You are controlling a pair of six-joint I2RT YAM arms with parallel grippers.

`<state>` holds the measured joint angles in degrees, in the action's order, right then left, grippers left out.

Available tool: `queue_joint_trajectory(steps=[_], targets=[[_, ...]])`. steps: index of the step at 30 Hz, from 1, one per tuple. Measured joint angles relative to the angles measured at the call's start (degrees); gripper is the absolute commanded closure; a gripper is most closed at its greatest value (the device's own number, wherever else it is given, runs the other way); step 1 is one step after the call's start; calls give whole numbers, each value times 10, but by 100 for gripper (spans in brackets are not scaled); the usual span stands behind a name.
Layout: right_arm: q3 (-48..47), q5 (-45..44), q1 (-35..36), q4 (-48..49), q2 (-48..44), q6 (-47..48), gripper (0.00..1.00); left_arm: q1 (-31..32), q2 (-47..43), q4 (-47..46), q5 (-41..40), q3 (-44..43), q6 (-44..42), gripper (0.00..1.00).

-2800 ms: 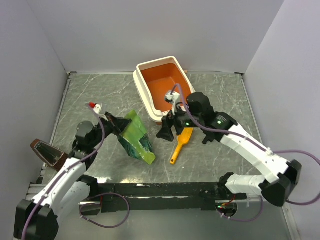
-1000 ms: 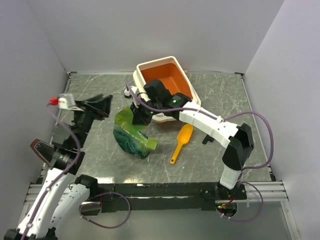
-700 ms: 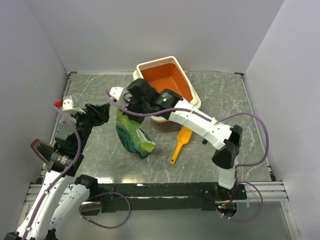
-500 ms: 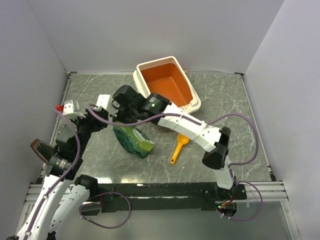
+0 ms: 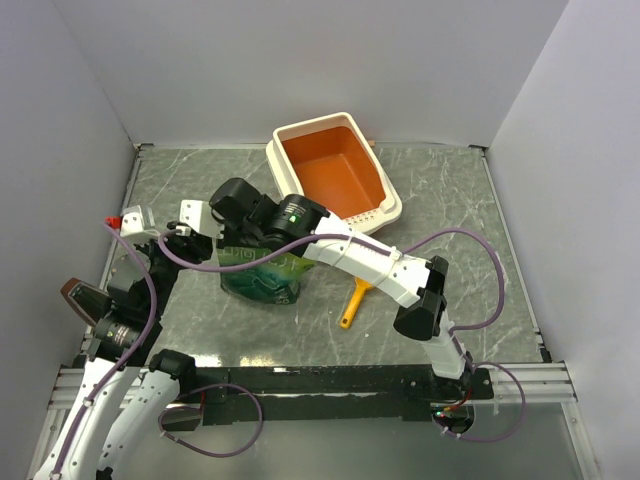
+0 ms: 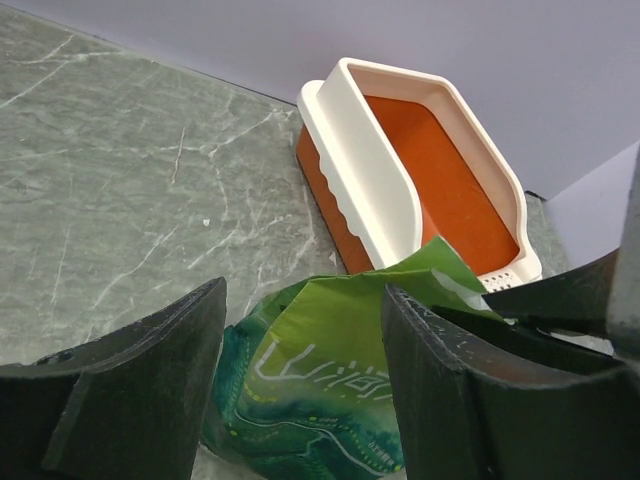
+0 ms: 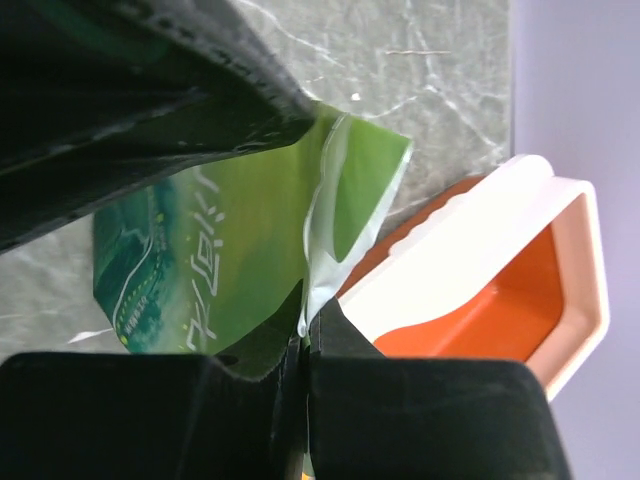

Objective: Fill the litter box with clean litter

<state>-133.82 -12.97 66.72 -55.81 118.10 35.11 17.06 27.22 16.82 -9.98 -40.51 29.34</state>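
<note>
While right gripper [image 7: 303, 345] has its fingers closed flat on the green bag's [image 5: 265, 280] top edge, left gripper [image 6: 302, 300] stands wide apart, holding nothing, bag just beyond it. Litter box [image 5: 283, 172] at bag's 1 o'clock, near far wall. Open tabletop [image 5: 470, 250] at 3 o'clock of scoop [image 5: 352, 305].

Bright, even light falls from above, and the shadows are soft. The worktop [image 5: 470, 230] shines a little by its near edge. In the right wrist view the fingers [image 7: 420, 420] up close look dark and fuzzy.
</note>
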Motion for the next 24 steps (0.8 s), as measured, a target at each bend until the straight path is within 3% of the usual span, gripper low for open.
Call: queue_joint_trajectory(steps=[24], targets=[[-2,-86,-13,27,0,29,100,-1,1,1,7,0,-13,31]])
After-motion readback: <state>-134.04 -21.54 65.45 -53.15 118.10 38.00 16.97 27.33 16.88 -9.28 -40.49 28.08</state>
